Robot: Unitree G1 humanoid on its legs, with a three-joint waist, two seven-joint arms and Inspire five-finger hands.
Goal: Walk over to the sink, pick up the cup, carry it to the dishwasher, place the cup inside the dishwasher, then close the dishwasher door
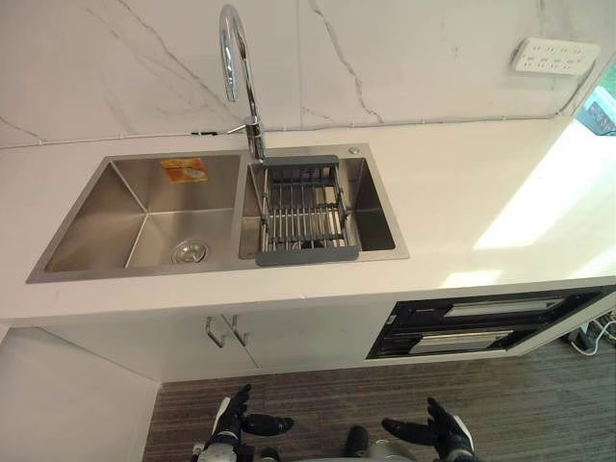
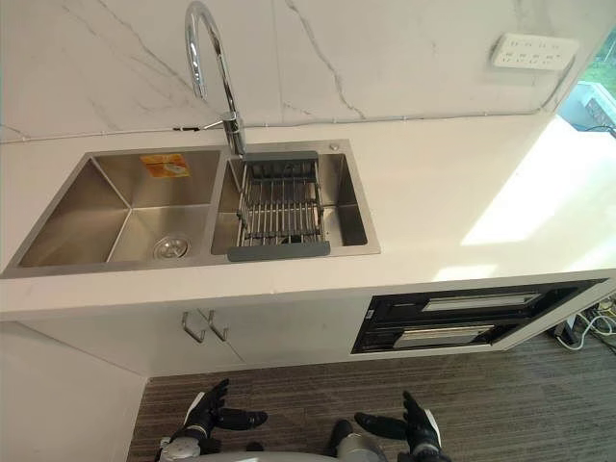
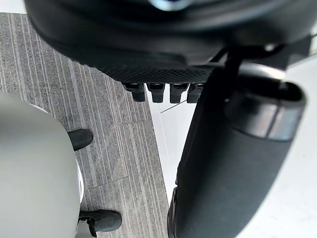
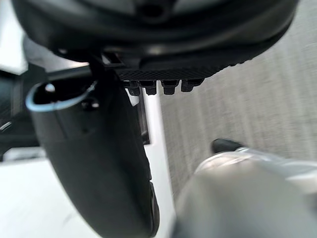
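Sink (image 1: 96, 217): steel, two basins, set into a white counter (image 1: 462, 212); seen from above, ahead of the robot.
Left basin: a round drain (image 1: 189, 251) is seen in the floor, and an orange sticker (image 1: 184, 169) on the back wall.
Right basin: spanned front to back by a grey-framed drainer rack (image 1: 306, 207) made of wire.
Faucet (image 1: 236, 67): chrome, high arched neck, mounted at the back between the basins.
Cup: its place cannot be told, since the rack wires hide what lies under them.
Dishwasher (image 1: 481, 325): taken to be the dark front with two silver bars, under the counter and right of the sink.
Cabinet doors (image 1: 226, 332): white, two handles side by side, below the sink.
Wall (image 1: 404, 58): marble-look, with a white power strip (image 1: 555, 55) fixed at upper right.
Floor (image 1: 318, 404): grey striped carpet.
Left hand (image 1: 236, 416): low over the floor, well short of the counter. Fingers (image 3: 158, 91) are held straight, the thumb is pointed toward the other hand, and nothing is held.
Right hand (image 1: 438, 433): low, level with the left and well apart from it. Fingers (image 4: 170, 87) are straight and spread, the thumb is turned inward, and nothing is held.
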